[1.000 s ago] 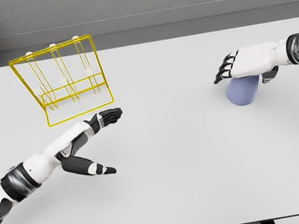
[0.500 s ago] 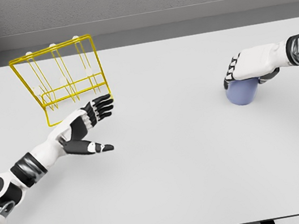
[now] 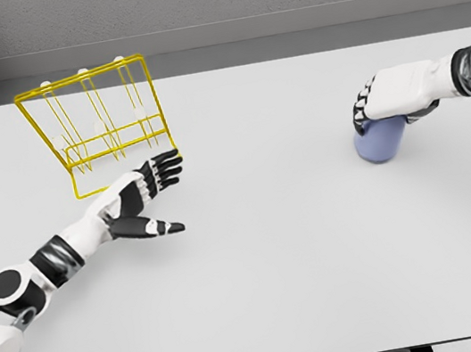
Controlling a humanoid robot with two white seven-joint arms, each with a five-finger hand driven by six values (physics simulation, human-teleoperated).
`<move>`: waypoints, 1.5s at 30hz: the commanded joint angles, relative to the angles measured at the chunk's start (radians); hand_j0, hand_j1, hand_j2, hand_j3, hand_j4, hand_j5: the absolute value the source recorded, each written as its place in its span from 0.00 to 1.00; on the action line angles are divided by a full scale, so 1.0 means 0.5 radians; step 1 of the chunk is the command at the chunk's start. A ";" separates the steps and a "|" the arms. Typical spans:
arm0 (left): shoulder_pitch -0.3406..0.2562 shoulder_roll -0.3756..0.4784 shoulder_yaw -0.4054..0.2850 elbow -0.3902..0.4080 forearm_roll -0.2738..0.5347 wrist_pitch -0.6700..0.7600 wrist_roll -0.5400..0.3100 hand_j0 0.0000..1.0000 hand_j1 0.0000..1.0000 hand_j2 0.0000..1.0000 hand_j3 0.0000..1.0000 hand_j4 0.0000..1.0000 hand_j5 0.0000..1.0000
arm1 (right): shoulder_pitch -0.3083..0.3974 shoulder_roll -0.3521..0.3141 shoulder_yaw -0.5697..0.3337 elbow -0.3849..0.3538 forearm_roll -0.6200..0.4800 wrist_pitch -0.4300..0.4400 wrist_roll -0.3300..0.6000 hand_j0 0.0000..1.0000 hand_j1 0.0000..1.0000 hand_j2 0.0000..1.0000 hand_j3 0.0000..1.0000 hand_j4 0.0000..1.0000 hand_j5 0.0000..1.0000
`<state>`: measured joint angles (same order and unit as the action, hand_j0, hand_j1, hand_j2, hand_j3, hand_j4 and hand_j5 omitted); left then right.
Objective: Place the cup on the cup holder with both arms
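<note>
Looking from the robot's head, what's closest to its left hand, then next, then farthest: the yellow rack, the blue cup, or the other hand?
From the left hand, fingers spread open:
1. Rack, just behind its fingertips, at the table's far left.
2. Right hand and cup, far across on the right. The hand rests on top of the cup, so the two are too close to rank.

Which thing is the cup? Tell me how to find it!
Look at the big white table, then go to its right side. Under the right hand, whose fingers curl over it, sits the cup. It is the only solid bluish-purple thing; the yellow wire cup holder stands far left.
</note>
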<state>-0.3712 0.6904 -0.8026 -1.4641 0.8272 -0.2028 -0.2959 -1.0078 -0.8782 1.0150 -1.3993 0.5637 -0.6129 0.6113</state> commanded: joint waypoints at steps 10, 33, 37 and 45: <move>-0.009 -0.049 -0.048 0.041 -0.016 0.007 0.000 1.00 1.00 1.00 1.00 1.00 1.00 | -0.012 -0.133 -0.005 -0.423 -0.001 0.004 -0.001 0.60 0.60 0.60 0.60 0.60 0.60; -0.021 -0.052 -0.030 0.035 -0.102 0.004 0.006 1.00 1.00 1.00 1.00 1.00 1.00 | -0.015 0.198 0.001 -0.736 -0.026 0.004 -0.001 0.58 0.58 0.58 0.58 0.58 0.58; -0.025 -0.058 -0.030 0.038 -0.099 0.004 0.006 1.00 1.00 1.00 1.00 1.00 1.00 | -0.031 0.287 0.016 -0.736 -0.020 0.004 -0.001 0.58 0.58 0.58 0.58 0.58 0.58; -0.025 -0.071 -0.027 0.041 -0.099 0.004 0.006 1.00 1.00 1.00 1.00 1.00 1.00 | -0.034 0.434 0.025 -0.736 -0.005 0.004 -0.001 0.58 0.58 0.58 0.58 0.58 0.58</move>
<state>-0.3835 0.6553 -0.8166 -1.4438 0.7729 -0.2009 -0.2928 -1.0247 -0.6761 1.0278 -1.7671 0.5632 -0.6138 0.6118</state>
